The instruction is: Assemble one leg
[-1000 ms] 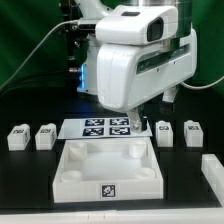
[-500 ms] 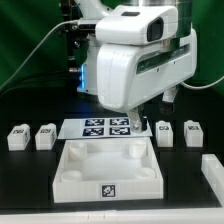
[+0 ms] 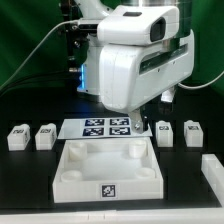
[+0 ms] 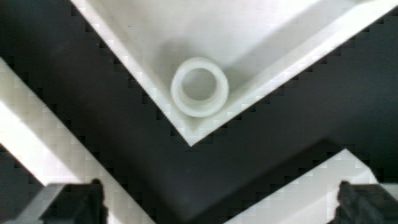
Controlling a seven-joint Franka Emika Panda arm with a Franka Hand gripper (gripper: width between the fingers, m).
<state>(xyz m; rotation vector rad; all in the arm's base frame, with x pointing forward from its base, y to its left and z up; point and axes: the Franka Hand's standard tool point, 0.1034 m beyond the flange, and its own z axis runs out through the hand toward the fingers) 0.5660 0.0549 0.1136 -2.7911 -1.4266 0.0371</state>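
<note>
My fingers wide, empty, over panel corner socket.
Nearest leg at 3 o'clock of it; I'd grip it askew, across its corners.

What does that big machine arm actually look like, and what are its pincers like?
The arm is a bulky, rounded white shell with dark seams and a grey cap on top. A blue light glows at its side, and a thin pale cable curves beside it. The gripper ends in two dark, blocky fingers.
</note>
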